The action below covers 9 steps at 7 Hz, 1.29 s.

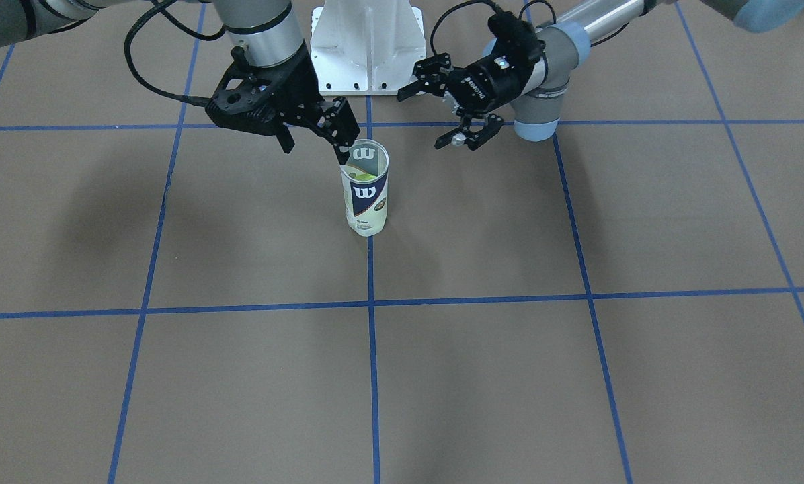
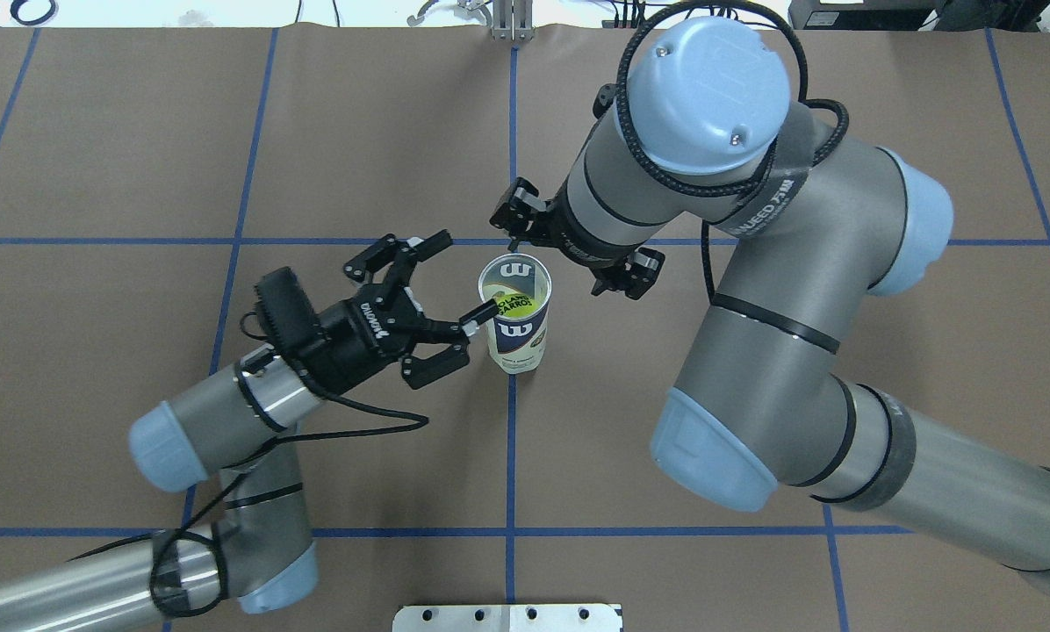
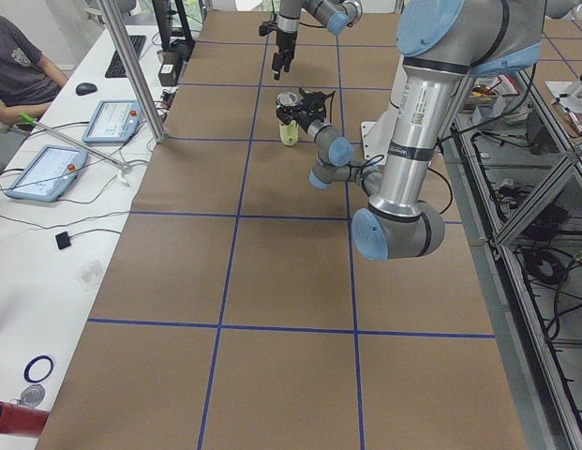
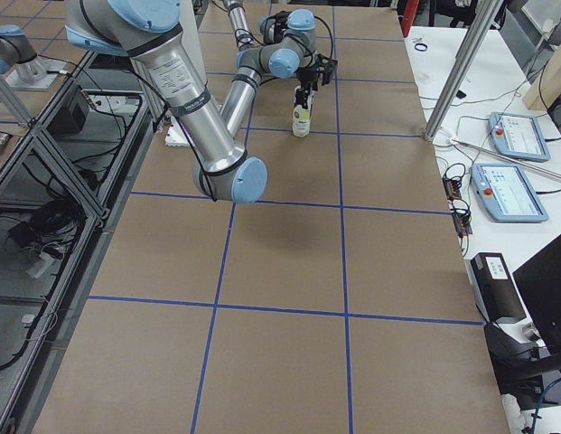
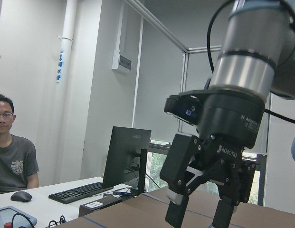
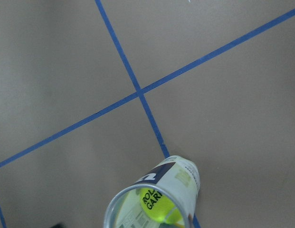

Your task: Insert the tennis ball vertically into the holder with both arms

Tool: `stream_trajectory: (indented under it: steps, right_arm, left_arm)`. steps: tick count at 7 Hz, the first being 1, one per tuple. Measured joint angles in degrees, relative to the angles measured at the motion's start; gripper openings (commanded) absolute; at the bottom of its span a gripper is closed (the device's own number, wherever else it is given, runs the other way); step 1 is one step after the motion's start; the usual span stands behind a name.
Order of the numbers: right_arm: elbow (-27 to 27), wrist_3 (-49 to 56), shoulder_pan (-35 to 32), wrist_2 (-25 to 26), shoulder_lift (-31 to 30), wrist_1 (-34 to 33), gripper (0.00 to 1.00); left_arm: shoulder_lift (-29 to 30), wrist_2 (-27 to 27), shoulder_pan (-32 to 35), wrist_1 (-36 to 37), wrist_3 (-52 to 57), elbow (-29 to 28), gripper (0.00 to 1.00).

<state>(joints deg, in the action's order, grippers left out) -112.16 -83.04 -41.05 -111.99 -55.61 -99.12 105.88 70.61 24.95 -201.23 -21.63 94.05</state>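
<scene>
The light is soft and even and comes from above. In the front view the worktop carries only wide, faint shadows, the darkest one at 9 o'clock. In the overhead view the strip at 12 o'clock is washed out to white. Both side views are brighter and look stretched toward the corners. In the left wrist view the right pincer looks dark against pale walls. In the right wrist view the tube at 6 o'clock is slightly soft.

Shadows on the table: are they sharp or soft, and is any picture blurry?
Front-facing view: soft, blurry-edged shadows on the table on either side of the tube; overhead view: even light, sharp detail; left wrist view: the right gripper looks dark against a bright room.
</scene>
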Motion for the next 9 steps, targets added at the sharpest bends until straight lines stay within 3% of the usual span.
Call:
stream_trajectory:
  steps: [2, 4, 5, 6, 7, 8, 9]
  right_arm:
    - [0.42, 15.29, -7.85, -1.17, -7.91, -0.01, 1.00]
    - [3.46, 30.21, -16.44, -4.24, -12.76, -0.04, 1.00]
    - [5.52, 35.33, -19.28, -4.95, -14.17, -0.03, 1.00]
    - [7.12, 38.84, -21.30, -5.34, -15.25, -0.02, 1.00]
    - [8.43, 41.80, -22.97, -5.76, -16.15, 0.00, 0.99]
    - [9.80, 44.65, -24.65, -6.61, -16.66, 0.26, 1.00]
    - [11.30, 48.08, -26.73, -8.07, -17.30, 1.00, 1.00]
  left_arm:
    - [-7.67, 0.25, 11.74, 9.91, -8.84, 1.35, 0.95]
    - [-10.41, 4.25, 23.06, 27.01, -17.85, 1.34, 0.95]
    - [-10.25, 13.47, 30.19, 37.29, -20.86, 1.32, 0.95]
    - [-8.35, 26.96, 38.85, 49.54, -22.17, 1.29, 0.96]
    - [-6.22, 39.61, 45.63, 60.71, -22.31, 1.22, 0.89]
    - [-5.38, 49.01, 49.45, 67.63, -20.98, 0.80, 0.85]
    - [-6.01, 55.27, 51.77, 70.83, -16.05, -0.64, 0.94]
